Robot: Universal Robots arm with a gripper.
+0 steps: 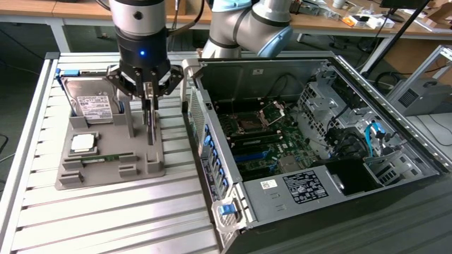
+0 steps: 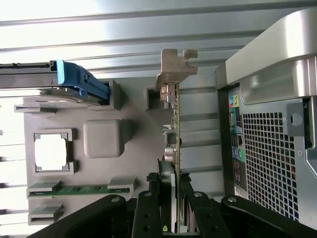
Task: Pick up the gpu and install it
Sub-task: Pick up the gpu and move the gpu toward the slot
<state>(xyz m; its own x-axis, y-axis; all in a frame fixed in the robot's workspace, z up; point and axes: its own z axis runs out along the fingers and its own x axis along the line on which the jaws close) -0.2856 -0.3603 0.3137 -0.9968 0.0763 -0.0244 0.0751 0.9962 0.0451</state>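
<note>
Left of the exterior view, you see a grey plastic parts tray (image 1: 99,178) on the slatted aluminium table (image 1: 106,222), holding a white-labelled silver hard drive (image 1: 92,103), a square silver processor (image 1: 82,142) and a narrow green RAM stick (image 1: 106,157). At right lies an open grey metal computer case (image 1: 247,79).

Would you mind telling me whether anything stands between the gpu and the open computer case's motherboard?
Yes: the case's perforated rear wall rises between the gpu, gripped upright by the end effector at the grey holder tray, and the motherboard. Nothing else visible intervenes.
</note>
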